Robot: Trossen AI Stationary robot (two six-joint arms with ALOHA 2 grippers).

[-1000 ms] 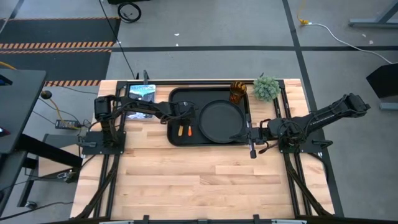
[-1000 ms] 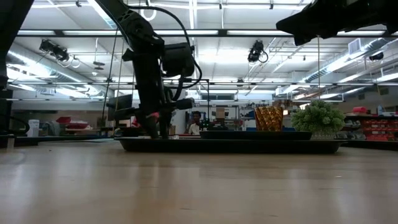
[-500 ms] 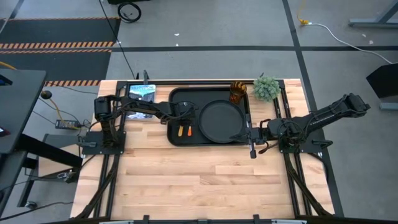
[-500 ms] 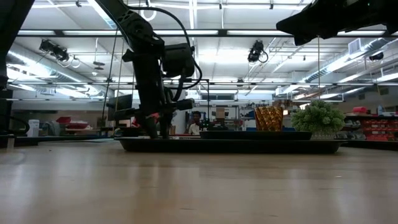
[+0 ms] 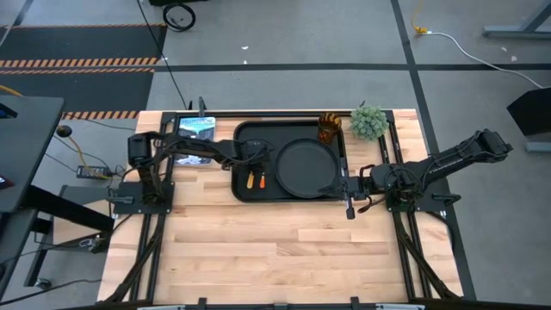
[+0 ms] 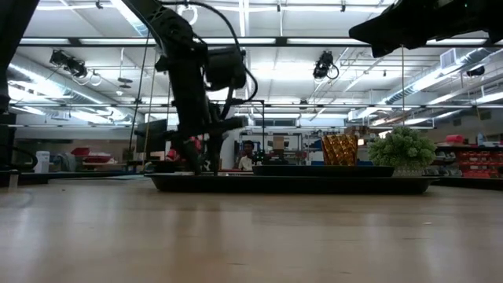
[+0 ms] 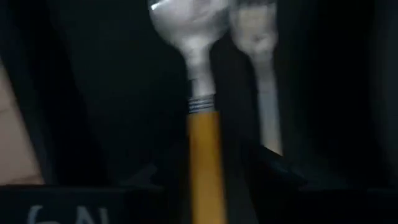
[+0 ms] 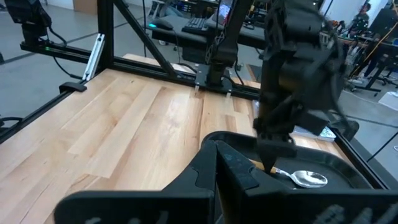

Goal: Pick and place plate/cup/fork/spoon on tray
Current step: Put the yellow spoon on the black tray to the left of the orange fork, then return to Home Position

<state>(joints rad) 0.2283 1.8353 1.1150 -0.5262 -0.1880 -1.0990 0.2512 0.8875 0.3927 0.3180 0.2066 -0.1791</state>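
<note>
**Left gripper poised over cutlery on the tray**

Left gripper (image 5: 255,164) hangs above the left end of the tray (image 5: 244,129), a large black rectangle with rounded corners and a raised rim. Its fingers stand apart, holding nothing. Directly beneath it, the spoon (image 7: 198,93), with a shiny oval metal bowl and smooth orange handle, lies flat beside the fork (image 7: 260,62), whose silver tines point the same way. Both rest on the tray floor, just left of the plate (image 5: 306,166), a round matte black disc with a low rim. The cup (image 5: 330,127), amber, translucent and textured, stands upright at the tray's far right corner, near a small green plant (image 5: 368,121). The left arm stretches low across from the table's left edge. The right gripper (image 5: 348,195) waits just off the tray's right edge; its fingers are closed.
</note>
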